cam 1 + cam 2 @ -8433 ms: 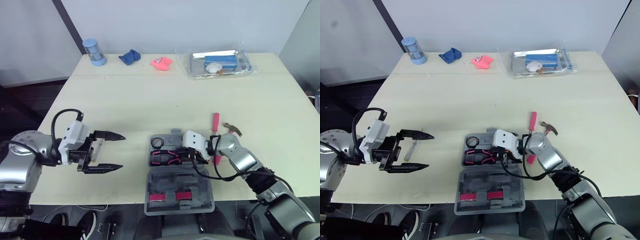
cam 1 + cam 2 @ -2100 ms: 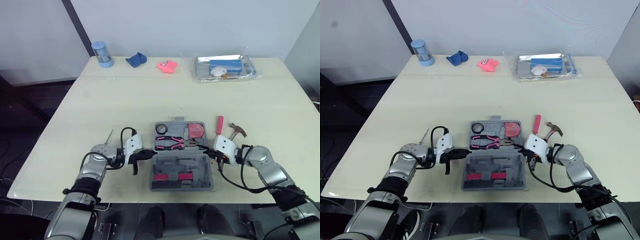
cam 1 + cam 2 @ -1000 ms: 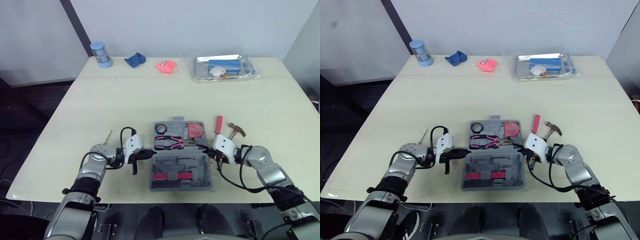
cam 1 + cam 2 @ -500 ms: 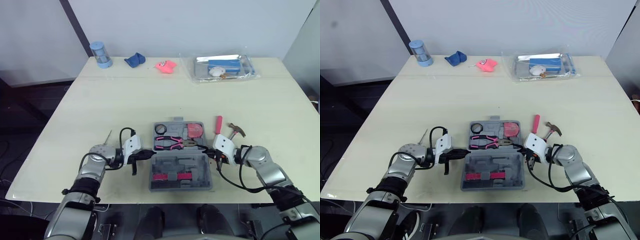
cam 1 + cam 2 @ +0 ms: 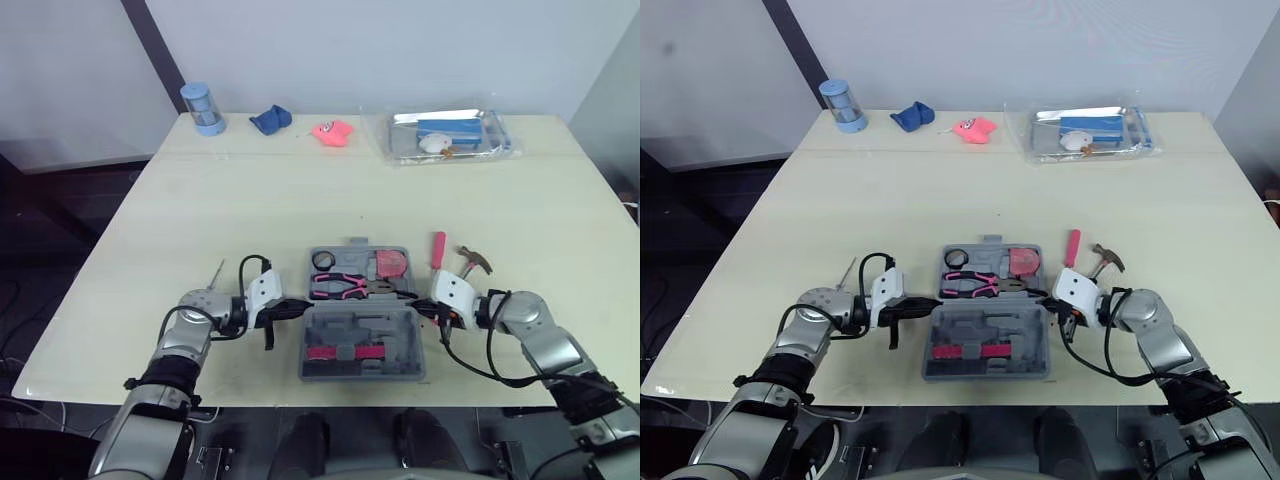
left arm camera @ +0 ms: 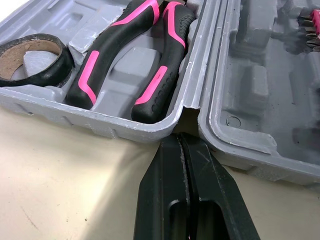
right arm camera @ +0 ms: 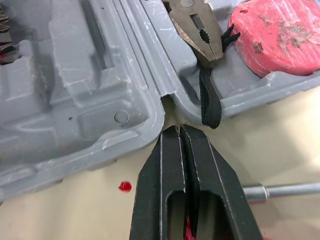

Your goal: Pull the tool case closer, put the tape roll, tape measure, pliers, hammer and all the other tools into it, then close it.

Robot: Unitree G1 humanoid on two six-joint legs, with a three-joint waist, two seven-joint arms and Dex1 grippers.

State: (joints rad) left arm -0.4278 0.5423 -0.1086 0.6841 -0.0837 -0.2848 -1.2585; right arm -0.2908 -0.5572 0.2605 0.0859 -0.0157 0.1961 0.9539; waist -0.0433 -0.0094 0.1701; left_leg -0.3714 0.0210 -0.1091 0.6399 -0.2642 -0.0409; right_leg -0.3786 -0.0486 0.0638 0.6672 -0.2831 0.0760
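The grey tool case (image 5: 365, 325) lies open near the table's front edge. Its far half holds the black tape roll (image 5: 322, 260), the pink-and-black pliers (image 5: 345, 285) and the pink tape measure (image 5: 391, 264). My left gripper (image 5: 298, 308) is shut, its tip at the hinge notch on the case's left side (image 6: 179, 137). My right gripper (image 5: 418, 308) is shut too, its tip at the right hinge notch (image 7: 177, 129). The hammer (image 5: 472, 262) and a red-handled screwdriver (image 5: 437, 249) lie on the table just right of the case.
A thin pointed tool (image 5: 216, 272) lies just beyond my left wrist. Along the far edge stand a blue cylinder (image 5: 198, 108), a blue cloth (image 5: 270, 119), a pink object (image 5: 331, 131) and a clear bag of items (image 5: 445, 133).
Since the earliest frames my left gripper has shut and come to the case's left side, and my right gripper has left the case's inside. Over the last second the left holds still while the right moves slightly to the right.
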